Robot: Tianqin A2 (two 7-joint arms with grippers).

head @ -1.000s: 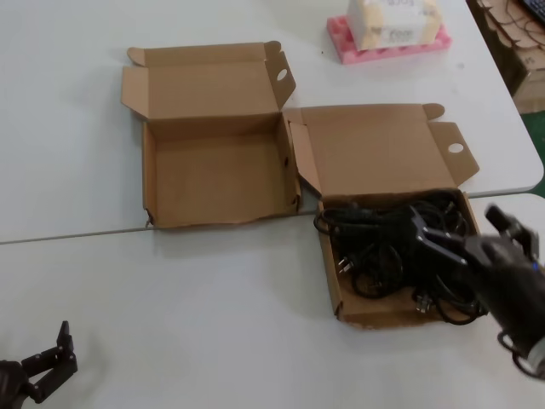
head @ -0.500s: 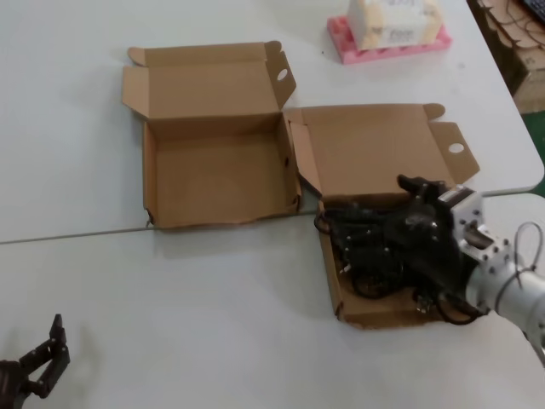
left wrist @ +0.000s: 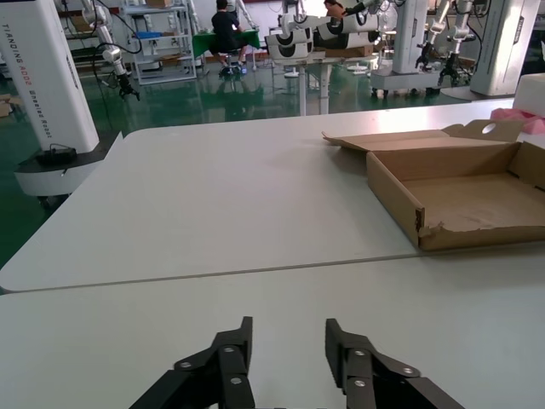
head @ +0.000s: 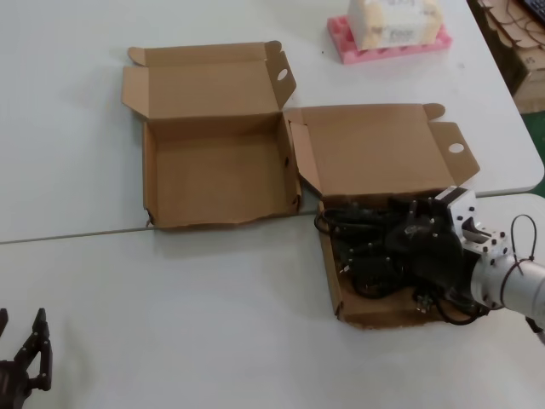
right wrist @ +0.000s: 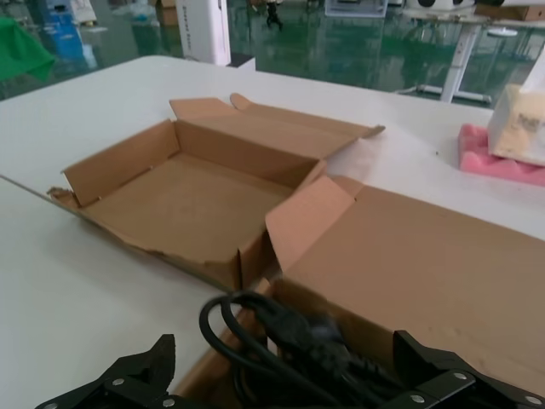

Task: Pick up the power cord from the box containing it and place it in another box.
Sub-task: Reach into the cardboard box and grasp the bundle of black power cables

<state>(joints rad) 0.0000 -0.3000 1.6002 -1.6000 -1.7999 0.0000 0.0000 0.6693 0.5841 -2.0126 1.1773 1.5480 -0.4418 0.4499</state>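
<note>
A tangle of black power cords (head: 366,256) fills the askew cardboard box (head: 327,256) at right, with its flat lid (head: 375,149) open behind. My right gripper (head: 402,247) is above the cords. In the right wrist view it (right wrist: 285,371) is wide open, its fingertips (right wrist: 157,358) on either side of cord loops (right wrist: 255,328), gripping nothing. The empty box with the wavy front wall (head: 217,175) lies to the left and also shows in the right wrist view (right wrist: 179,204). My left gripper (head: 21,366) is parked open at the near left of the table (left wrist: 289,336).
A pink foam tray with a pale packet (head: 387,38) sits at the table's far side. A seam between two tabletops (head: 77,234) runs by the empty box's front. The table's right edge (head: 532,183) is close to the cord box. The empty box shows in the left wrist view (left wrist: 460,196).
My right arm has swung in from the right and come down over the cord box, its gripper above the cords. My left gripper has shifted slightly toward the near left corner.
</note>
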